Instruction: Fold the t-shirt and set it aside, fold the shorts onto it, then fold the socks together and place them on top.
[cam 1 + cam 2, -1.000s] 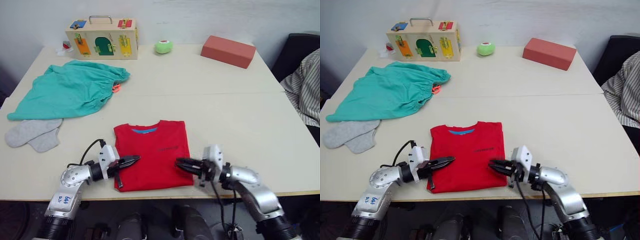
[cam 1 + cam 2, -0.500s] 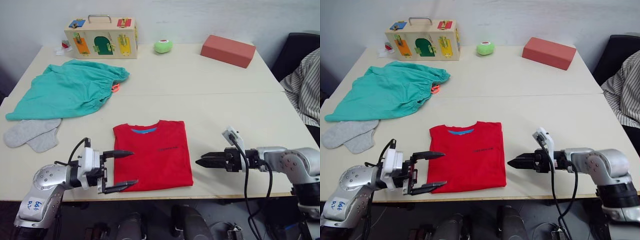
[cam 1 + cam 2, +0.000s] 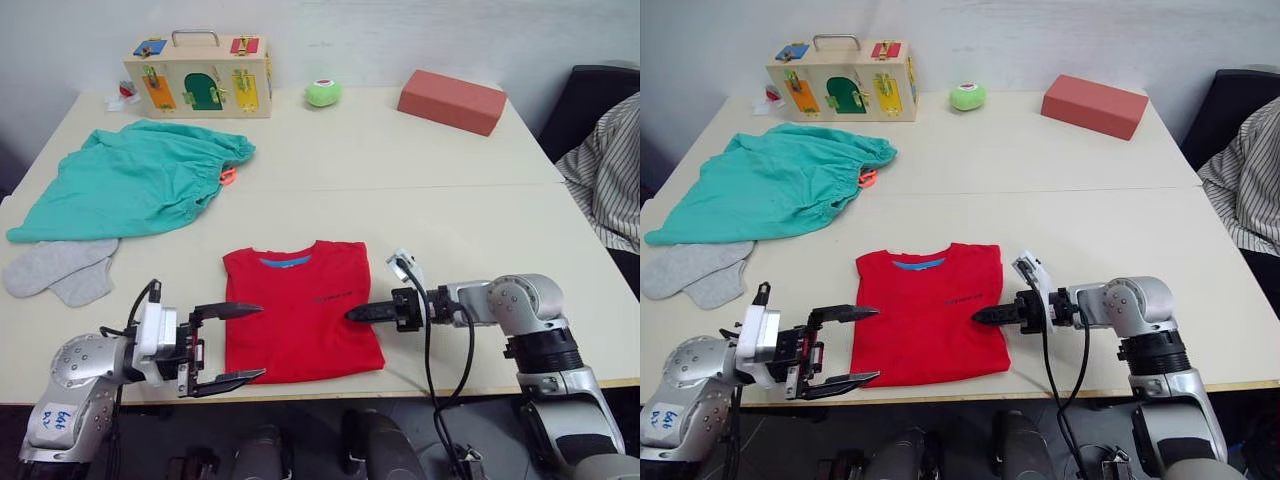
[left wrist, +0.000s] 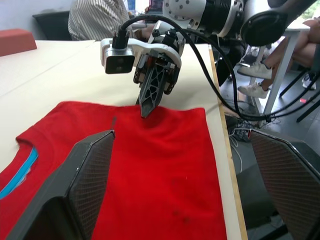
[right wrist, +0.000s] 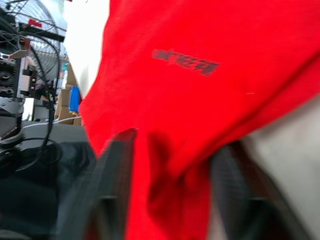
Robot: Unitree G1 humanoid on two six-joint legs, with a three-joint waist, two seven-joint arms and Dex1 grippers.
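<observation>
I see the t-shirt (image 3: 300,311) lying at the table's (image 3: 470,220) near edge, shorts (image 3: 130,178) behind it to the left, socks (image 3: 60,271) just in front of the shorts.

The left hand (image 4: 182,187) is spread wide over the red t-shirt (image 4: 150,165) on the surface (image 4: 60,75). At twelve o'clock, the right hand (image 4: 146,111) touches the shirt's edge.

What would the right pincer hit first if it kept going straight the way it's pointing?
Most likely the t-shirt. The right pincer points toward the robot's left, low over the table, its tips already at the shirt's right edge, so it would run onto the red fabric. The height above the cloth is hard to judge.
</observation>
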